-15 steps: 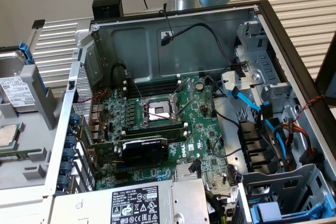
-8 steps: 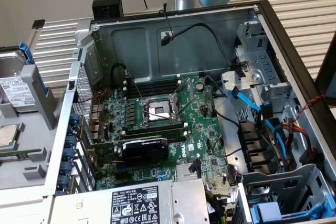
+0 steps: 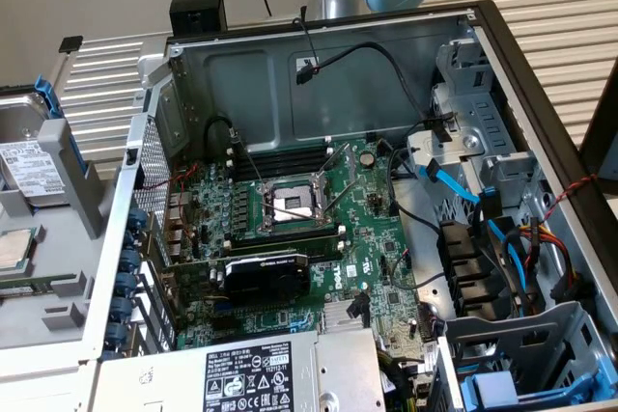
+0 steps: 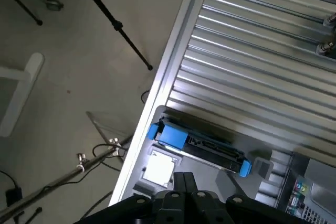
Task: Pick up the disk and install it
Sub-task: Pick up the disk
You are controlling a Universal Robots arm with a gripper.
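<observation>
Wrist view: disk [image 4: 209, 147] lies unheld just beyond the closed pincer [image 4: 184, 178].

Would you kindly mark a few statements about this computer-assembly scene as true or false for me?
1. The disk sits outside the computer case, in a grey holder. True.
2. The fingers grip the disk. False: they are shut on nothing, apart from it.
3. The disk's carrier is red. False: it is blue.
4. The computer case is open, its motherboard exposed. True.
</observation>
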